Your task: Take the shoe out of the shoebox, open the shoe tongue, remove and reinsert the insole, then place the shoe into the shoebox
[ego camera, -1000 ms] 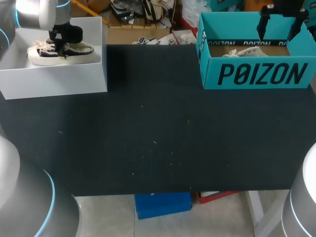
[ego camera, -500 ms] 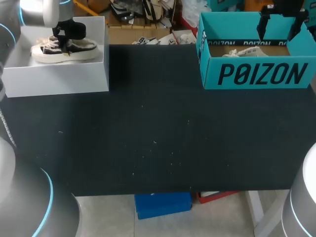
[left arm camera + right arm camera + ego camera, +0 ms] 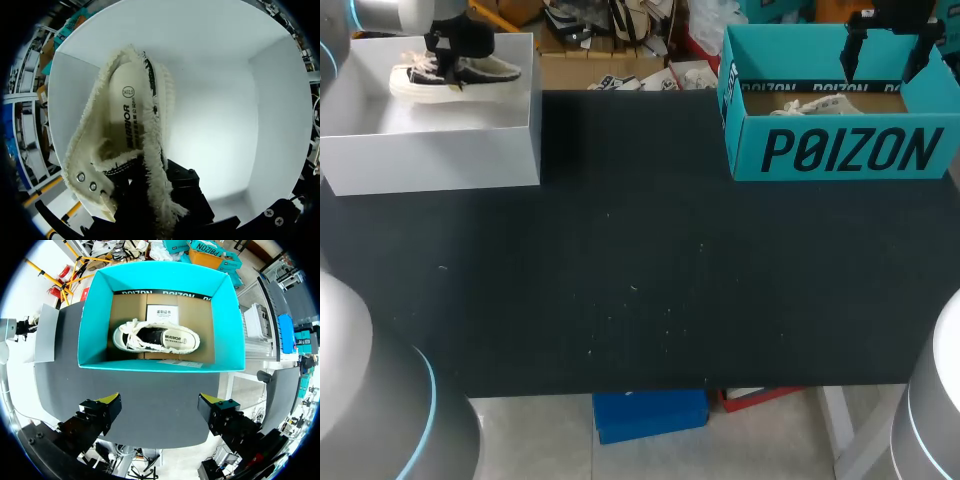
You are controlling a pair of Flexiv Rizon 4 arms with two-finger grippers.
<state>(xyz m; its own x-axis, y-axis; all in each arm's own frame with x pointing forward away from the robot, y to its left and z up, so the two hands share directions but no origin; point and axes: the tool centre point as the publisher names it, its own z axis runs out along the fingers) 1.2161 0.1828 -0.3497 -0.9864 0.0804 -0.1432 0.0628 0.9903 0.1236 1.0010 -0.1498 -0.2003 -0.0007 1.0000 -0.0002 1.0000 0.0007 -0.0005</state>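
A black and cream sneaker [image 3: 455, 76] hangs inside the white shoebox [image 3: 430, 150] at the table's far left corner. My left gripper [image 3: 448, 52] is shut on it from above. In the left wrist view the sneaker [image 3: 127, 125] dangles from the gripper [image 3: 150, 202], its frayed cream collar pinched between the dark fingers, with the white box floor [image 3: 225, 125] beneath. A second cream sneaker [image 3: 155, 337] lies in the teal shoebox [image 3: 95, 325] at the far right. My right gripper [image 3: 161, 405] stands open high above that box, nothing between its fingers; it also shows in the head view [image 3: 890, 45].
The teal shoebox [image 3: 840, 150] stands at the back right corner, the white one at the back left. The dark table mat [image 3: 640, 280] stretches between and in front of them. A white card [image 3: 165, 315] lies in the teal box beside the sneaker.
My left gripper has lifted the sneaker up off the white box floor. The right arm has not moved.
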